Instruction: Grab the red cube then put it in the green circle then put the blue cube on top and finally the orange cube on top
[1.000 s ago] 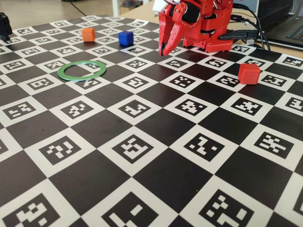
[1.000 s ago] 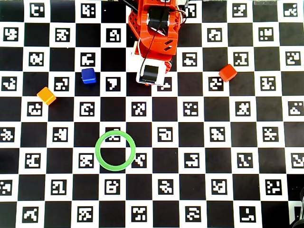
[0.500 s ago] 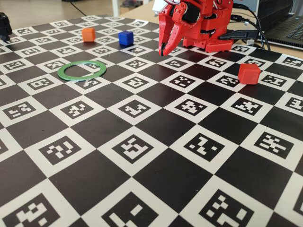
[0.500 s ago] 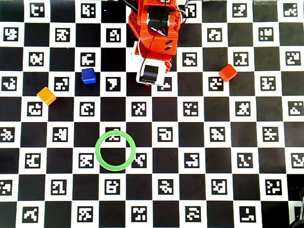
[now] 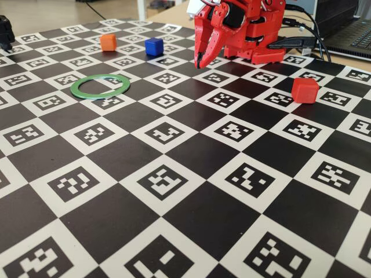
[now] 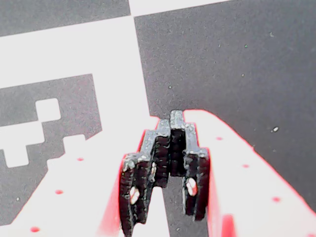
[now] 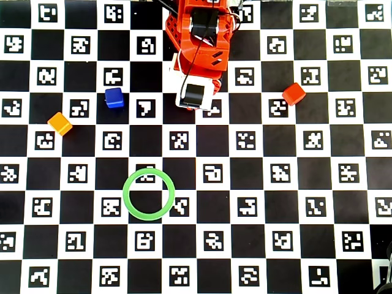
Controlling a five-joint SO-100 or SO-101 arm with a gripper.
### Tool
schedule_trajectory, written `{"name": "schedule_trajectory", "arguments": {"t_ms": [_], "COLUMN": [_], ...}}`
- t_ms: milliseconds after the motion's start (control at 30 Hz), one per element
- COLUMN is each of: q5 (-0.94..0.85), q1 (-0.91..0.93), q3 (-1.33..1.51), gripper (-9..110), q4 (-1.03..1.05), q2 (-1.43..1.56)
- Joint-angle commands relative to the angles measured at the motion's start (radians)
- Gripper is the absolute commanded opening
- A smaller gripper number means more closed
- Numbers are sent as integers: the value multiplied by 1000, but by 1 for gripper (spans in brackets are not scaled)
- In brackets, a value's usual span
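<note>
Fingers pressed together, empty, the red gripper (image 5: pixel 200 62) must next open and reach the small matte red cube (image 5: pixel 305 90).

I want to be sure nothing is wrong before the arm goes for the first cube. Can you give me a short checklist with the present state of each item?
1. Gripper holds nothing: ok; the wrist view shows the fingertips together with nothing between them.
2. Gripper opened for a grasp: not ok, it is shut.
3. Red cube free to grasp: ok; it sits alone on the board, right of the arm in the overhead view.
4. Green circle empty inside: ok.
5. Blue cube and orange cube clear of the circle: ok; both lie apart at left.
6. Path from arm to red cube clear: ok, as far as the overhead view shows.
</note>
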Motion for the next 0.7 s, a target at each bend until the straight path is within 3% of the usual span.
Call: {"name": "schedule_trajectory", "arguments": {"t_ms": [0, 300, 667], "q5": [-9, -5, 416], "q1": [-15, -21, -118], "q3": [58, 40, -463], "gripper": [-2, -2, -2], "q4": [61, -29, -46], "q2": [49, -43, -488]}}
